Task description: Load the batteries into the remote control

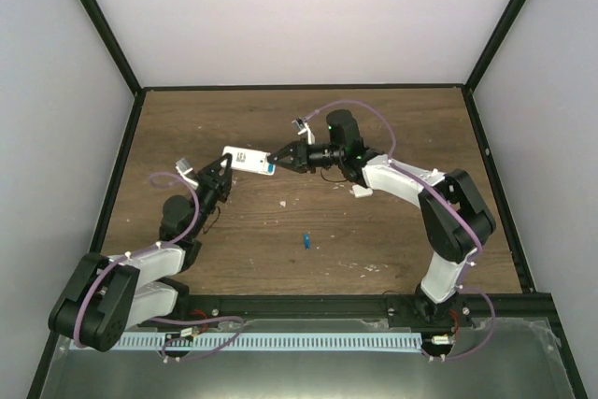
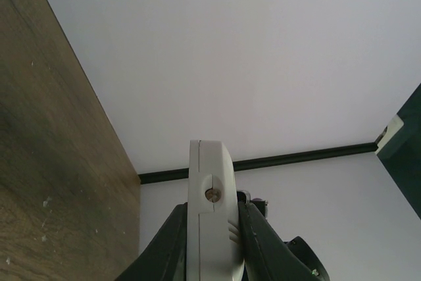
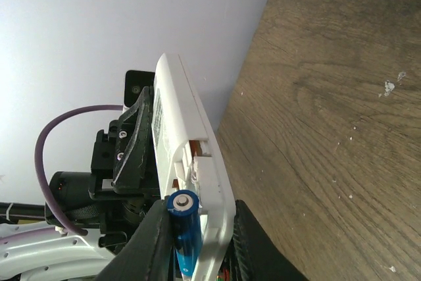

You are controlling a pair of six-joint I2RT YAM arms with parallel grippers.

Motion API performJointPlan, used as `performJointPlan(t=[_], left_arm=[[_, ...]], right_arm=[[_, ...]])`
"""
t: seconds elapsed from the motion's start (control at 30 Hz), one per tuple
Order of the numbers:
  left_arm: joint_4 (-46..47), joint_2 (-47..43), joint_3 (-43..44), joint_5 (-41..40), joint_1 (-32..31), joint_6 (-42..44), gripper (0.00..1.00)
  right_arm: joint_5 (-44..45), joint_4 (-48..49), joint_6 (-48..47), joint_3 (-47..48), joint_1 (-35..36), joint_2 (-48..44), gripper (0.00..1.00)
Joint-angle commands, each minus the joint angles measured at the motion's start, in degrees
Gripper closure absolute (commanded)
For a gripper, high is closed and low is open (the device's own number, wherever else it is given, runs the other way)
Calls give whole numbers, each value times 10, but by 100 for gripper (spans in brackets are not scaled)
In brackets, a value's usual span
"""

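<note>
My left gripper [image 1: 222,173] is clamped on the remote control [image 1: 248,161], gripping it at the end nearer my left arm and holding it up off the wooden table [image 1: 234,249], roughly level, toward the back middle of the board. In the left wrist view the remote control [image 2: 210,195] stands edge-on between my two dark fingers [image 2: 168,248], which press on its two broad faces. My right gripper [image 1: 280,158] meets the remote's other end, its jaws narrow. In the right wrist view a blue battery [image 3: 185,231] sits between one finger [image 3: 151,241] and the white end of the remote control [image 3: 191,136], where the casing is open and a strip of copper-coloured contact shows. The battery's capped end points across the remote's width, and its body lies against the opening; I cannot tell whether it is seated. From above, this battery [image 1: 269,170] shows only as a blue speck at the remote's right end. The second battery [image 1: 306,241] lies on the table, well apart from both grippers, near the middle. A small white piece [image 1: 360,192] rests on the table just beside my right forearm.
</note>
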Motion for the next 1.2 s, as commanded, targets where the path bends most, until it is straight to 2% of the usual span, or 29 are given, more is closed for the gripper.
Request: performJointPlan(t=[0.0, 0.07, 0.43, 0.67, 0.93, 1.17], left_arm=[[78, -8, 10, -32, 4, -7, 100], [78, -7, 10, -32, 4, -7, 100], [78, -6, 12, -32, 4, -7, 100], [78, -7, 12, -32, 3, -7, 100], [77, -11, 6, -36, 5, -7, 100], [75, -10, 10, -32, 5, -8, 100]], right_arm=[[17, -84, -40, -12, 13, 0, 96], [18, -91, -44, -9, 13, 1, 99], [34, -140, -77, 15, 14, -1, 99], [29, -126, -67, 19, 14, -5, 81], [28, -104, -45, 26, 11, -14, 76], [18, -82, -35, 34, 10, -18, 67]])
